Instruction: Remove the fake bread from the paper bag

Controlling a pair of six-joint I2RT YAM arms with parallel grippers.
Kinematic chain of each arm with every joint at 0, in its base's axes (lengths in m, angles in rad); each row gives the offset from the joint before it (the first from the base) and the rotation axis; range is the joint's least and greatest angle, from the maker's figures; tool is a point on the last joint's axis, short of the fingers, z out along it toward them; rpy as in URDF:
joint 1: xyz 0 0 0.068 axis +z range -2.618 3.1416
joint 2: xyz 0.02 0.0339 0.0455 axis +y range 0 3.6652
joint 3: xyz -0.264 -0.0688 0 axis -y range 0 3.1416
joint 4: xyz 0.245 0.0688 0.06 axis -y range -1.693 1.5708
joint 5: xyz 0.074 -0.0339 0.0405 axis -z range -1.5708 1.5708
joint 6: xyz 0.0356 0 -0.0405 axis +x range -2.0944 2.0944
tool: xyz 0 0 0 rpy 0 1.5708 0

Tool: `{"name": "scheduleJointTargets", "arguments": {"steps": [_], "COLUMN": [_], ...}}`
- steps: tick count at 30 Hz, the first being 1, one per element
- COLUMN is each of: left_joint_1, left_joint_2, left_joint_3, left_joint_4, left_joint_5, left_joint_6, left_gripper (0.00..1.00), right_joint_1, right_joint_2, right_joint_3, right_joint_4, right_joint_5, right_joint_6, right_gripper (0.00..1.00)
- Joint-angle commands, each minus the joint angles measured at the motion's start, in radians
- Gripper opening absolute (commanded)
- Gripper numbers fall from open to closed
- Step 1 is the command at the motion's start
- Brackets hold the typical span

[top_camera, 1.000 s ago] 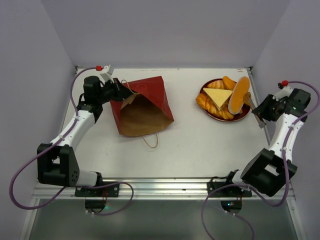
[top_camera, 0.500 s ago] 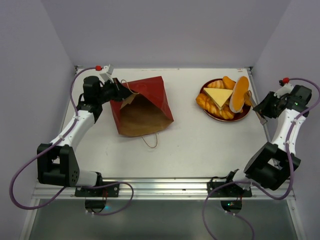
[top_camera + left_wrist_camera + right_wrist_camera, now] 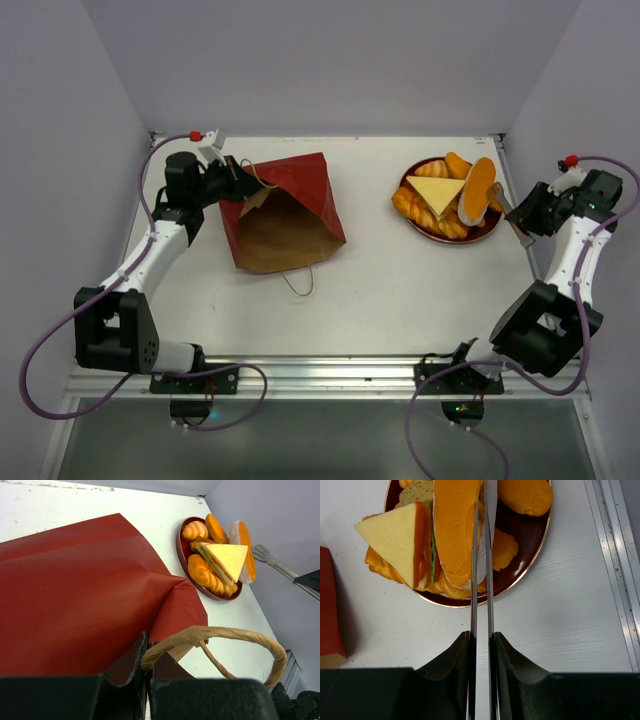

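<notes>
The paper bag [image 3: 290, 215] lies on its side on the left half of the table [image 3: 400, 290], with its mouth turned toward the near edge so that the brown inside is exposed from above. Its far left corner is clamped by the left pincer [image 3: 228, 182], which is closed tight on the rim just where a looped handle [image 3: 220, 637] springs out. This hold is judged to serve two ends: the bag is pinned against sliding, and the mouth is propped open for reaching in.

No pastry is seen in the part of the bag's inside that shows. The fake bread [image 3: 445, 195] is piled on the dark-red plate [image 3: 470, 236], well apart from the bag on the right. The yellow triangular slice [image 3: 437, 190] is laid on top, and a long loaf [image 3: 478, 190] is leaned against the plate's right side.

The right pincer [image 3: 508, 208] is found just beside that loaf. It holds a pair of metal tongs, whose thin arms are set narrowly apart, and nothing is gripped between them. From this it is judged that the loaf is resting on its own. By the look of things little or nothing is left to be taken out.
</notes>
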Motion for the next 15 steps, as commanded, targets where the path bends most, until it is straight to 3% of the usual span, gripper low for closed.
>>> {"name": "scheduleJointTargets", "arguments": {"steps": [1,15], "left_joint_1": [0.01,0.01], "left_joint_2": [-0.017,-0.017], "left_joint_3": [-0.003,-0.006], "left_joint_4": [0.04,0.04], "left_joint_5": [0.018,0.022], "left_joint_6": [-0.005,-0.005], "left_gripper": [0.0,0.0], "right_joint_1": [-0.003,-0.003], "right_joint_2": [-0.003,-0.017], "right_joint_3": [0.041,0.04], "right_joint_4": [0.041,0.047], "right_joint_5": [-0.004,-0.01], "right_joint_6": [0.008,0.002], "right_gripper": [0.26,0.4]}}
